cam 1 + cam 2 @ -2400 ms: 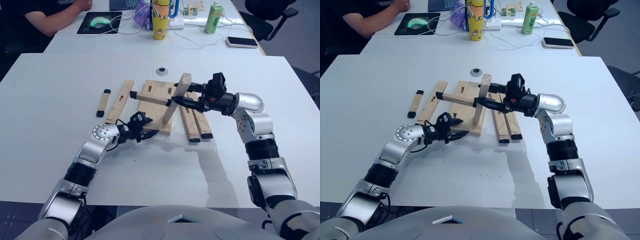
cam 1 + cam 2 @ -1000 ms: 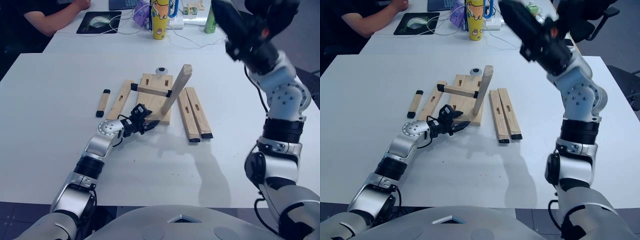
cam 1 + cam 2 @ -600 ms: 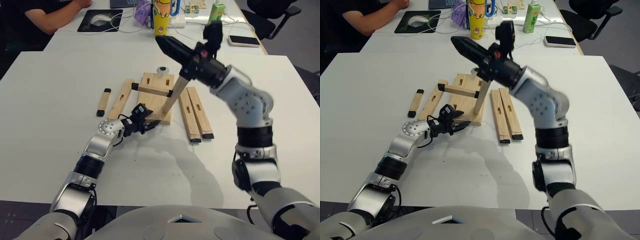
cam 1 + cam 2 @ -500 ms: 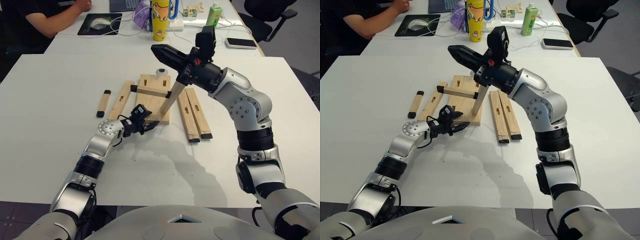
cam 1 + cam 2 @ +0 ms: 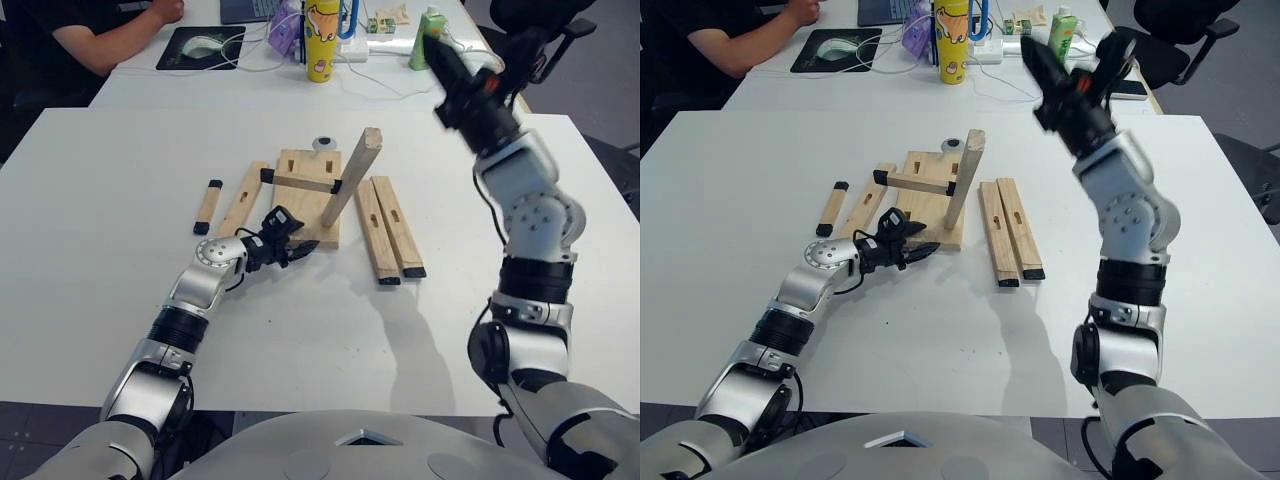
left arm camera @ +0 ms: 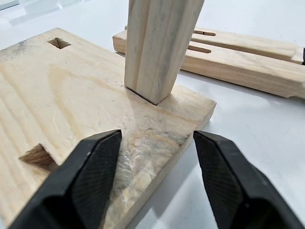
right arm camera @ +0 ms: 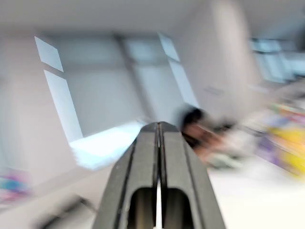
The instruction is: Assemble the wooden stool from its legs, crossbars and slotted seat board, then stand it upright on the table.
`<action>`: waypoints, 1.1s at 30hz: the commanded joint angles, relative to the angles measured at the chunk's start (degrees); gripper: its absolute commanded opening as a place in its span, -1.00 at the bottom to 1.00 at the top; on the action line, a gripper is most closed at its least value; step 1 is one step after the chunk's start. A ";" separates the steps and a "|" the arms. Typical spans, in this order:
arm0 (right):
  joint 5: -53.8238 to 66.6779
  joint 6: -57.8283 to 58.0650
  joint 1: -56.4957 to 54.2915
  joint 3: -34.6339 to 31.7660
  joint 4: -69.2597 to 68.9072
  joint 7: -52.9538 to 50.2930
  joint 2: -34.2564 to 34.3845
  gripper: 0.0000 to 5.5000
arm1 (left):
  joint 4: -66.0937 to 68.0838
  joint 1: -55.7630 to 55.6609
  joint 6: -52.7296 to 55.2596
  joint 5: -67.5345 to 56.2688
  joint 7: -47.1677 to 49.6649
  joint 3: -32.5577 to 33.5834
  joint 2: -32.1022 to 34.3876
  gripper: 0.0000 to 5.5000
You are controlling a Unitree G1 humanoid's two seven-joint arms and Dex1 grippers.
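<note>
The slotted seat board (image 5: 305, 205) lies flat mid-table. One wooden leg (image 5: 355, 175) stands in it, leaning to the right, and a crossbar (image 5: 300, 183) runs from that leg to the left. My left gripper (image 5: 297, 247) rests at the board's near edge, open. Its fingers (image 6: 95, 176) spread over the board (image 6: 71, 105) just in front of the leg's foot (image 6: 157, 47). My right gripper (image 5: 1035, 50) is raised high above the table's far right side, shut on nothing (image 7: 159, 138).
Two slotted pieces (image 5: 385, 228) lie side by side right of the board. A long leg (image 5: 240, 198) and a short crossbar (image 5: 207, 205) lie to its left. A small round cap (image 5: 322, 142) sits behind the board. A yellow cup (image 5: 321, 40) and green carton (image 5: 428, 25) stand on the far desk.
My right arm has swung up and to the right, away from above the standing leg. The left gripper has stayed at the board's near edge, and the leg still stands.
</note>
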 commanded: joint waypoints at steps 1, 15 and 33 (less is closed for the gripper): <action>-13.09 -0.61 12.29 7.06 -2.69 -4.57 -1.77 -0.99 | 0.73 7.03 9.39 0.59 -0.69 -1.76 1.22 0.02; -17.38 22.12 26.63 11.82 -28.02 -13.79 -0.96 -0.29 | -12.91 11.49 13.96 -1.82 1.40 -1.56 0.55 0.02; -19.95 44.51 21.45 12.28 -28.05 -18.92 4.89 0.18 | -20.53 12.76 17.92 -3.21 3.31 -0.87 -0.03 0.02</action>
